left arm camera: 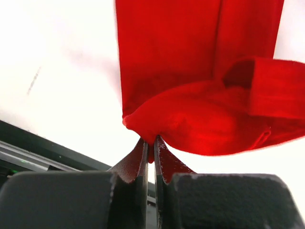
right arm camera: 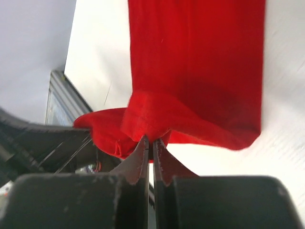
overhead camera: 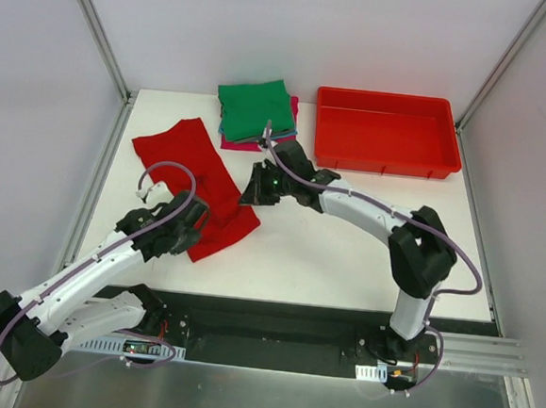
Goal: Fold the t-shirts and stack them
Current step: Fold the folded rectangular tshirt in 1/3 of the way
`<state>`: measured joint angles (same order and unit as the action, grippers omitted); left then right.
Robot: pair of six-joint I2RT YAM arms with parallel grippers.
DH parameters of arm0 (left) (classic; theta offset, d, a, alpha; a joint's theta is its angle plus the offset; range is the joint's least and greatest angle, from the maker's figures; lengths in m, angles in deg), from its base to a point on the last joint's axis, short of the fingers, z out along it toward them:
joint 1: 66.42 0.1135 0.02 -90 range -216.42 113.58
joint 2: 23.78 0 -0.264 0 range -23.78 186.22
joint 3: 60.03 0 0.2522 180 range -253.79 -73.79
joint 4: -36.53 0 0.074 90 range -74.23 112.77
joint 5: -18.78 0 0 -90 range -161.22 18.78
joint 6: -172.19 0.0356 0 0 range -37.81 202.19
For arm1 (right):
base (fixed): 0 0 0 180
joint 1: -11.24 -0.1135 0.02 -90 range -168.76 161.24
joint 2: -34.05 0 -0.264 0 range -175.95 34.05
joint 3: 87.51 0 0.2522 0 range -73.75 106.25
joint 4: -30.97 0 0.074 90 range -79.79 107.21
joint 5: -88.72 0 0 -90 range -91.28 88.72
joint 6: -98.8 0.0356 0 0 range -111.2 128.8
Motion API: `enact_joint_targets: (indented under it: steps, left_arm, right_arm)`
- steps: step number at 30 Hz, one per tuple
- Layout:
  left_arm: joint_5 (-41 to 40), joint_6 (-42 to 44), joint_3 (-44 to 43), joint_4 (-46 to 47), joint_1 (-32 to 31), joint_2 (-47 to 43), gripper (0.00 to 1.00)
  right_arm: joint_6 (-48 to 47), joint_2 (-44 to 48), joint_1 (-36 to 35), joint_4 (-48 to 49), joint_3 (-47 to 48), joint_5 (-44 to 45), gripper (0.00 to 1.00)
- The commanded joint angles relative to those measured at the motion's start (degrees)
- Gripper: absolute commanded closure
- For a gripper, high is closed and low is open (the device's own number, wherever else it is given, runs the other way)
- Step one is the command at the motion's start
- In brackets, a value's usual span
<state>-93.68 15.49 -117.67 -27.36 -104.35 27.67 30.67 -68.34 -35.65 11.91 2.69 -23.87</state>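
Red shirt (overhead camera: 183,164) is lying in a long strip, centre left. Left gripper (left arm camera: 151,143) and right gripper (right arm camera: 148,142) are pinching its lower corners, jaws clamped on cloth, likely to fold it upward.

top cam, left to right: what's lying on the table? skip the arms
red t-shirt → stack of folded t-shirts, green one on top → red bin
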Motion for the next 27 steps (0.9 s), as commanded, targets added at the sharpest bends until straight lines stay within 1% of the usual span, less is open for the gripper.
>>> enact_joint_targets:
  steps: [1, 3, 6, 9, 15, 19, 24, 27]
  left_arm:
    - [-10.2, 1.4, -4.5, -2.3, 3.5, 2.4, 1.00]
    - [-13.3, 1.5, -5.3, -1.6, 5.8, 5.2, 1.00]
    - [-13.2, 3.9, -6.7, 1.4, 9.6, 9.2, 1.00]
    - [-10.6, 7.4, -7.4, 5.9, 13.0, 12.0, 1.00]
    - [-6.6, 13.4, -7.8, 13.5, 19.3, 15.4, 1.00]
    - [-4.9, 17.1, -8.2, 16.9, 22.0, 16.8, 1.00]
    - [-4.5, 19.1, -9.2, 18.6, 23.3, 20.4, 1.00]
    - [-4.3, 19.7, -10.1, 19.8, 24.9, 22.6, 1.00]
  right_arm:
    - [-1.2, -5.8, 1.3, -2.3, 9.6, 4.3, 0.99]
    - [-1.3, -8.1, 1.7, -2.3, 13.0, 6.3, 0.99]
    - [-2.0, -11.6, 2.1, -2.3, 17.8, 7.8, 0.99]
    - [-2.1, -14.9, 2.4, -1.9, 21.9, 7.6, 0.99]
    - [-1.5, -19.9, 3.4, 0.4, 26.6, 7.2, 0.99]
    - [-1.2, -23.1, 4.0, 1.3, 30.8, 6.8, 0.99]
    - [1.7, -27.8, 4.5, 6.8, 33.8, 3.0, 0.99]
    - [2.7, -30.3, 4.9, 7.8, 36.0, 3.1, 0.99]
